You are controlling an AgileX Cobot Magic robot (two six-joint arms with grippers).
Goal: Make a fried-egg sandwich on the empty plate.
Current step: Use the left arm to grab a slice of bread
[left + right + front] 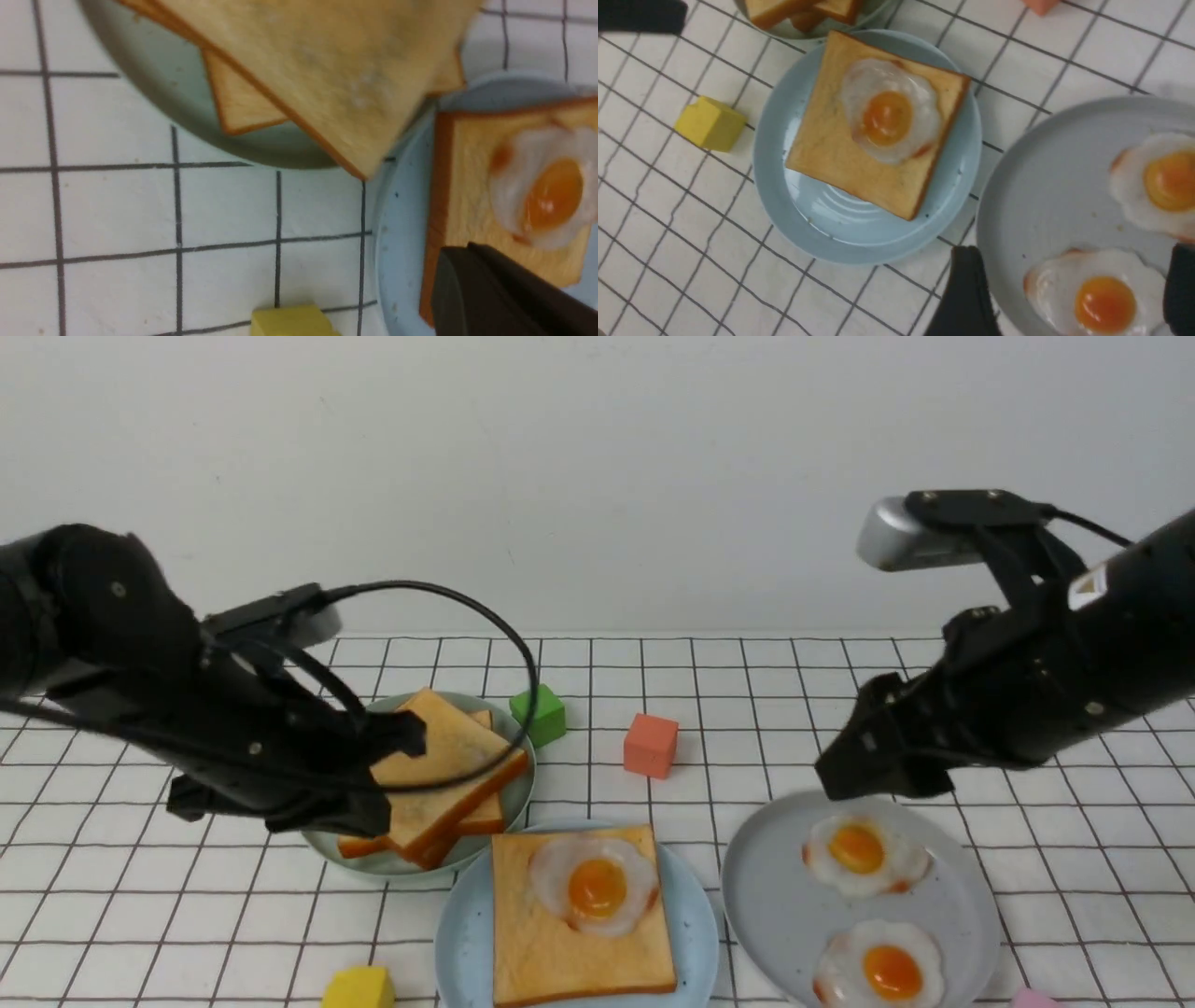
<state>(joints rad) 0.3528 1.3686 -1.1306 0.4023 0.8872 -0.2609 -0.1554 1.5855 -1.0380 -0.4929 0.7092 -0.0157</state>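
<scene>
Over the green plate (392, 868) — left arm (233, 728) slants down, gripper shut and empty.

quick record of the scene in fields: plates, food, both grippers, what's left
blue plate: base toast with fried egg on it
green plate: spare toast
grey plate: two spare eggs
left gripper: shut, empty, tilted above the green plate
right gripper: open, empty, over the grey plate
left to do: top toast onto the egg
</scene>
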